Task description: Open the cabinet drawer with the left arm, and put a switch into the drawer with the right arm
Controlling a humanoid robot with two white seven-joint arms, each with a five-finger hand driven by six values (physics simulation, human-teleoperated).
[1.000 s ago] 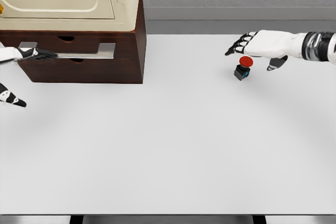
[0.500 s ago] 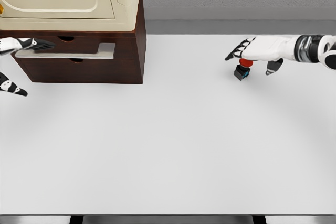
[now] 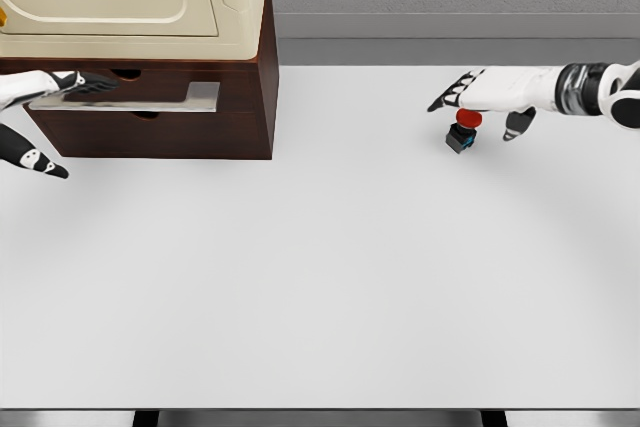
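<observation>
Switch (image 3: 462,133) stayed on the table (image 3: 330,277) — our right hand (image 3: 490,93) had lowered onto it, fingers spread, while our left hand (image 3: 40,107) — open too — reached the drawer handle (image 3: 150,99).

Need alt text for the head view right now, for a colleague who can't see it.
The right hand hovers open over a red-capped switch on the white table. At far left, the left hand rests on the metal handle of a brown cabinet drawer.
</observation>
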